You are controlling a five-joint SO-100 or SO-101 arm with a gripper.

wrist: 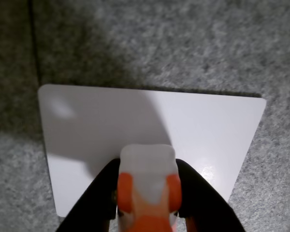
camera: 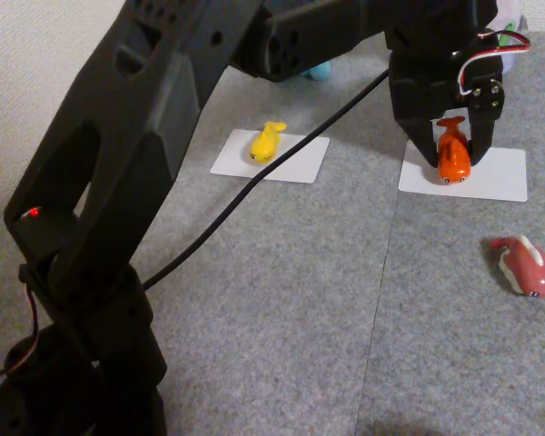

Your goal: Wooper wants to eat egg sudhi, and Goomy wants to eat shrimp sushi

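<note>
My black two-finger end effector point(camera: 450, 162) points down over the right-hand white card point(camera: 504, 177) in the fixed view, its fingers clenched on either side of the shrimp sushi point(camera: 452, 153), a small orange toy with a forked orange tail and a tiny face at its near end. The toy's underside is at or just above the card; I cannot tell whether it touches. In the wrist view my end effector point(wrist: 148, 203) grips the same shrimp sushi point(wrist: 148, 183) from both sides, its pale rice-like end facing the white card point(wrist: 87, 125), which lies on grey carpet-like tabletop point(wrist: 135, 43).

In the fixed view the egg sushi point(camera: 266, 142), a small bright yellow fish-shaped toy with an upturned tail, lies on the left-hand white card point(camera: 295, 163), well apart from my fingers. A dark red-pink toy point(camera: 527, 265) with a pale strip lies on the grey tabletop point(camera: 282, 300) near the right edge. A black cable point(camera: 254, 191) crosses the left card's corner.
</note>
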